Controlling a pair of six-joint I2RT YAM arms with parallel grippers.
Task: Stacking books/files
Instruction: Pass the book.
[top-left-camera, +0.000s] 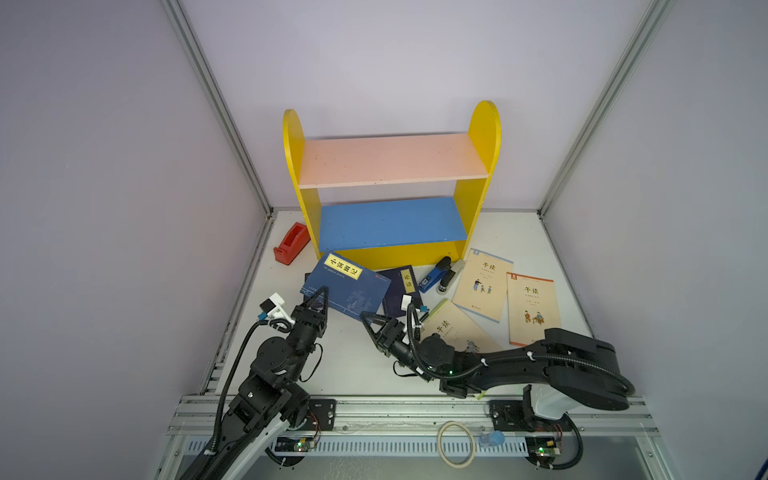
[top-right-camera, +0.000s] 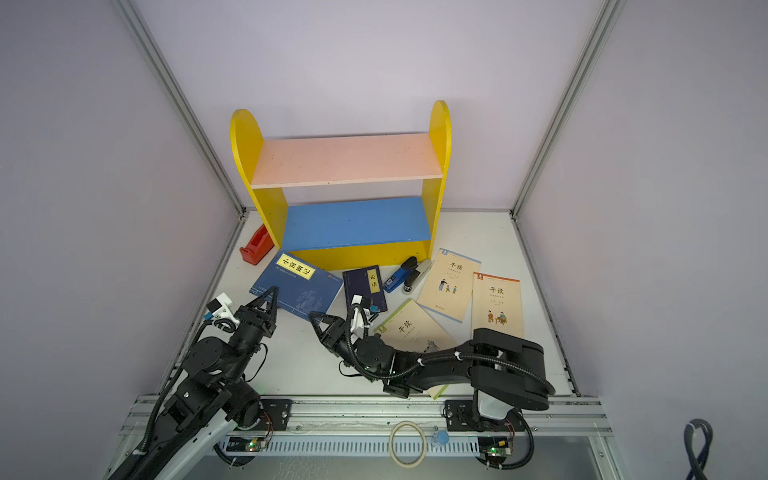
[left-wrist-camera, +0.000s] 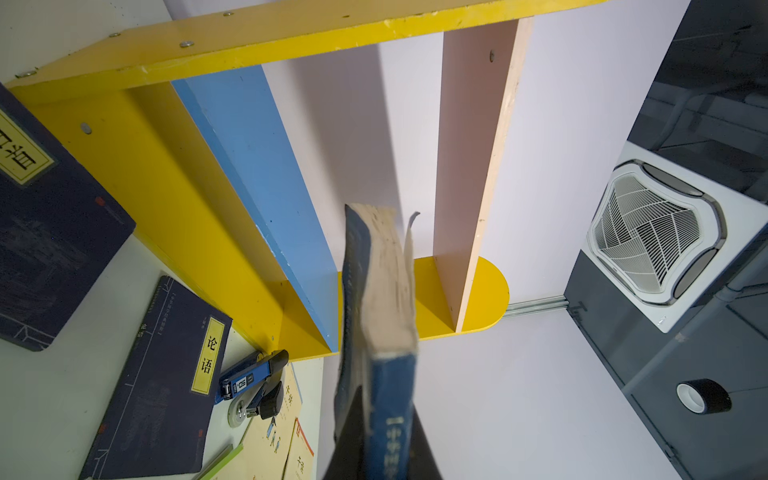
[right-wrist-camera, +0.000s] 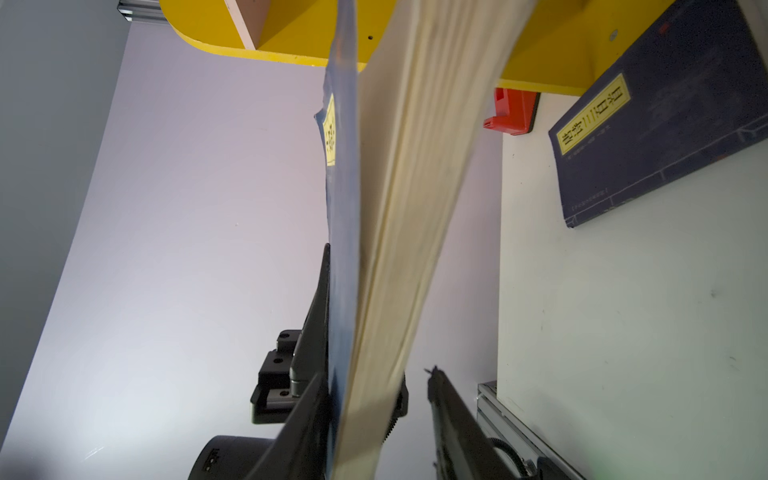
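Note:
A blue book (top-left-camera: 347, 291) (top-right-camera: 297, 286) with a yellow title label hangs tilted above the table in front of the shelf. My left gripper (top-left-camera: 322, 293) (top-right-camera: 271, 293) (left-wrist-camera: 384, 403) is shut on its near left corner. My right gripper (top-left-camera: 368, 319) (top-right-camera: 316, 318) (right-wrist-camera: 376, 374) stands open astride the book's near right corner, one finger against the cover and the other clear of the pages (right-wrist-camera: 407, 208). A navy book (top-left-camera: 401, 286) (left-wrist-camera: 166, 374) lies flat beside it, and another navy book (left-wrist-camera: 45, 232) (right-wrist-camera: 665, 129) lies beneath. Three cream books (top-left-camera: 482, 284) (top-left-camera: 532, 307) (top-left-camera: 451, 328) lie to the right, the nearest partly under my right arm.
A yellow shelf (top-left-camera: 469, 216) with a blue lower board and a pink upper board stands at the back. A blue-and-black stapler (top-left-camera: 436, 276) lies between the navy and cream books. A red tape dispenser (top-left-camera: 291, 243) sits left of the shelf. A tape ring (top-left-camera: 456, 444) rests on the front rail.

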